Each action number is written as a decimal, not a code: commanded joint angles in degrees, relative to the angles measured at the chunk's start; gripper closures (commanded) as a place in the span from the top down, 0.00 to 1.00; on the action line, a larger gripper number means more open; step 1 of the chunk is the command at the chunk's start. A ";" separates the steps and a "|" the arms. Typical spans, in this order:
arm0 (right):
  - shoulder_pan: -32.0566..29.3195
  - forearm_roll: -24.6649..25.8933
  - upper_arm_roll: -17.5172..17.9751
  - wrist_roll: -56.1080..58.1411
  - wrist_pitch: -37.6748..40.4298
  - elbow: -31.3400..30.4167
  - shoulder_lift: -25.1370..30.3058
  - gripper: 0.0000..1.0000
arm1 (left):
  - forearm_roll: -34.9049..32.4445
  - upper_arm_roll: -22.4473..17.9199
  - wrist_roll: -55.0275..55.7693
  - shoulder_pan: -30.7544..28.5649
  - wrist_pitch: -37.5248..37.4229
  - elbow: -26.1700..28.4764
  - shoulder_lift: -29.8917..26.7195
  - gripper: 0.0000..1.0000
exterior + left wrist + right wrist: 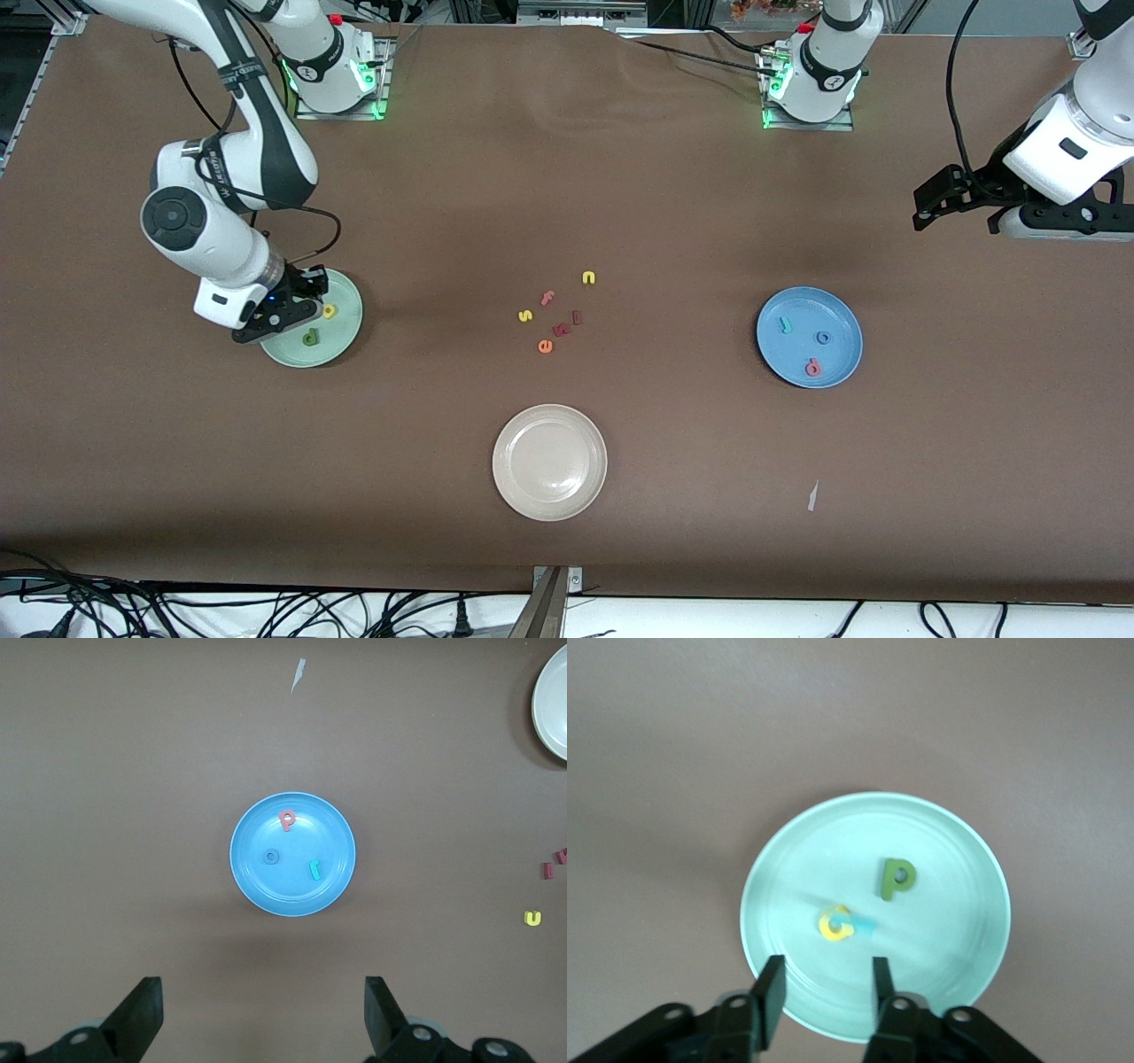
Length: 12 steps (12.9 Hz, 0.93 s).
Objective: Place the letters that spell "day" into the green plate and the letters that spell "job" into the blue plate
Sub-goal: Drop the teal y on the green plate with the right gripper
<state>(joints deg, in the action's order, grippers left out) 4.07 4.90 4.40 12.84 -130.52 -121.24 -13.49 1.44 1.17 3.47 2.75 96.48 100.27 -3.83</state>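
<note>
The green plate (341, 330) (948, 930) lies toward the right arm's end of the table. A dark green d (310, 338) (897, 878) and a yellow a (330, 310) (834, 923) rest in it. A teal y (866, 926) is still falling toward the plate. My right gripper (299, 299) (824, 988) hangs just over the plate's rim, open, with nothing between its fingers. The blue plate (842, 354) (257, 890) holds a teal j (784, 325) (314, 870), a blue o (823, 337) (271, 856) and a red b (812, 366) (286, 819). My left gripper (961, 213) (263, 1010) waits high and open at the left arm's end.
A cream plate (549, 509) lies nearer the front camera, mid-table. Loose letters sit between the two coloured plates: yellow n (588, 278), yellow s (525, 315), pink f (547, 298), orange e (545, 346) and two red pieces (568, 323). A white paper scrap (812, 496) lies near the blue plate.
</note>
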 commanded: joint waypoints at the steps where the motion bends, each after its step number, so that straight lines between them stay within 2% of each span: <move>1: -0.20 -0.94 0.78 0.61 3.16 -1.54 4.17 1.00 | 0.94 -0.29 -0.75 -0.11 -0.77 -1.12 0.31 1.00; 3: -0.20 -1.12 0.78 -0.87 7.36 -0.41 8.11 1.00 | 0.93 -0.29 -0.83 -0.11 -0.94 -2.35 1.10 1.00; 6: -0.12 -3.49 0.78 -7.90 19.83 8.18 12.95 1.00 | 0.93 -0.29 -0.84 -0.11 -1.38 -3.41 1.72 1.00; 8: -0.03 -3.49 0.78 -9.23 28.26 15.39 14.10 1.00 | 0.85 -0.29 -1.01 -0.11 -3.48 -5.16 2.95 1.00; 12: 0.15 -3.49 -0.45 -10.63 38.99 22.08 17.01 1.00 | -0.65 -0.12 -1.19 -0.11 -3.67 -5.35 3.04 1.00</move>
<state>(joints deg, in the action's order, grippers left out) 4.11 2.36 4.62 3.88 -96.40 -102.13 3.52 1.39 1.03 3.40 2.74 94.35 96.98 -1.74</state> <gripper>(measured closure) 0.000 0.000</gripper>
